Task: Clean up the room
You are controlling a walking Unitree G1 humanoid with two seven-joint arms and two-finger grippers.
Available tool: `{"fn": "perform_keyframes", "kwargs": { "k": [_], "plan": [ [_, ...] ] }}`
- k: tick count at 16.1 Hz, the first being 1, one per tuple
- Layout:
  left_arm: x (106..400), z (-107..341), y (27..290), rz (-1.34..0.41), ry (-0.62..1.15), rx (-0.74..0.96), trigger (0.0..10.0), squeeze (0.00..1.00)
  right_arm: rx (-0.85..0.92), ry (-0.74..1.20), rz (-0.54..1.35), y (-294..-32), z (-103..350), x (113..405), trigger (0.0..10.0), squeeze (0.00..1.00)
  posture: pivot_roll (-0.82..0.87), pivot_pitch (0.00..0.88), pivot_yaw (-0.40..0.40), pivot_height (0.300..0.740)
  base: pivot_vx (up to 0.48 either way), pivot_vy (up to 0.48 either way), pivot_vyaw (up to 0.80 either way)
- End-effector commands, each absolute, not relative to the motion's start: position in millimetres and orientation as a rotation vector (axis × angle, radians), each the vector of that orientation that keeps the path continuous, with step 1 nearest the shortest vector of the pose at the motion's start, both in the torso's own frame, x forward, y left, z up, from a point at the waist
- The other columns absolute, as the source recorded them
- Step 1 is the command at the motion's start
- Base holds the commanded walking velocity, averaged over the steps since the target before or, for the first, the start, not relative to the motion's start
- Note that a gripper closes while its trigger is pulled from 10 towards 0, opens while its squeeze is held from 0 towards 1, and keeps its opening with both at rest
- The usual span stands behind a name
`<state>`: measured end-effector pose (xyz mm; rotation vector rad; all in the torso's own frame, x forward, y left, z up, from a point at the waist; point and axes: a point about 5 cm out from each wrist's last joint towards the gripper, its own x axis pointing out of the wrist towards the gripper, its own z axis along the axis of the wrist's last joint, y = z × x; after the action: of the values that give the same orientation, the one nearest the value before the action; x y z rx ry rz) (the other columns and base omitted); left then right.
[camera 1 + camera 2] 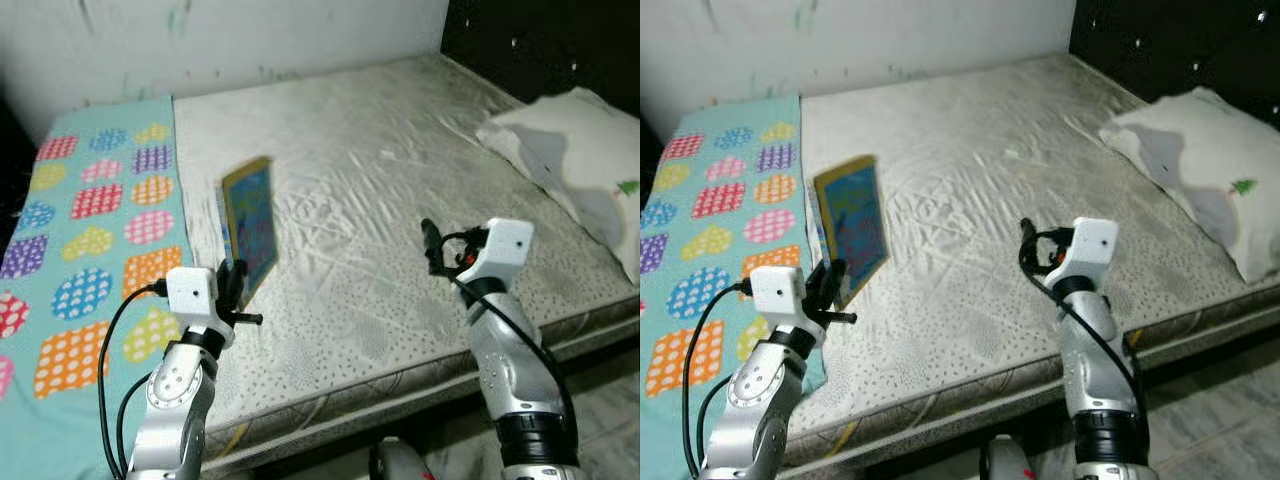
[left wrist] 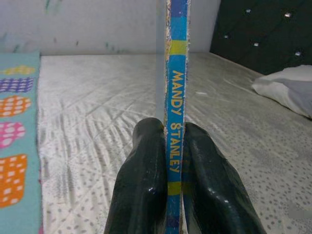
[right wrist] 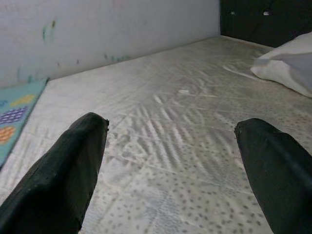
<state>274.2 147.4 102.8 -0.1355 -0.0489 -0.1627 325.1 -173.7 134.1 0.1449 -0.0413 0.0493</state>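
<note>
Bare and wrinkled, a speckled grey mattress was seen filling most of the room, pushed up against a scuffed white wall and a dark studded headboard. A turquoise blanket patterned with coloured hearts and clouds was spread over the robot's left side of the bed, and a white pillow was left lying near the headboard on the right. A thin children's book — its blue spine lettered "MANDY STANLEY" — was held upright above the mattress beside the blanket's edge, its lower end pinched between the two black fingers of the left gripper. The right gripper was raised over the middle of the mattress with its fingers spread wide and nothing between them. As far as could be judged, the tidying was only partly done: the book had been lifted clear of the bed but not yet put away, and no shelf, box or table for it could be seen. The sleeping surface otherwise looked free of loose things, though the blanket and pillow may yet need straightening — that could not be settled from these views. Something red and white was glimpsed on the floor at the bed's foot, too cut off to be identified.
</note>
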Motion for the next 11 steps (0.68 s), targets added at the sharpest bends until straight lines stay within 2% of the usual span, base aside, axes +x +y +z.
{"fn": "perform_keyframes", "kwargs": {
  "k": [1,8,11],
  "plan": [
    [275.6,108.7,150.3,-0.156,-0.077,-0.133,0.0,0.00,0.145,-0.075,0.090,-168.5,139.3,324.7,10.0,0.00,-0.09,0.000,0.066,0.678,0.000,0.000,0.00],
    [275.3,108.9,149.8,-0.155,-0.077,-0.136,0.0,0.00,0.151,-0.085,0.099,-168.3,141.3,326.1,10.0,0.00,-0.09,0.000,0.064,0.740,0.000,0.000,0.00],
    [275.8,108.0,150.0,-0.156,-0.072,-0.137,0.0,0.00,0.149,-0.082,0.096,-168.8,140.4,325.9,10.0,0.00,-0.09,0.000,0.065,0.740,0.000,0.000,0.00]
  ]
}}
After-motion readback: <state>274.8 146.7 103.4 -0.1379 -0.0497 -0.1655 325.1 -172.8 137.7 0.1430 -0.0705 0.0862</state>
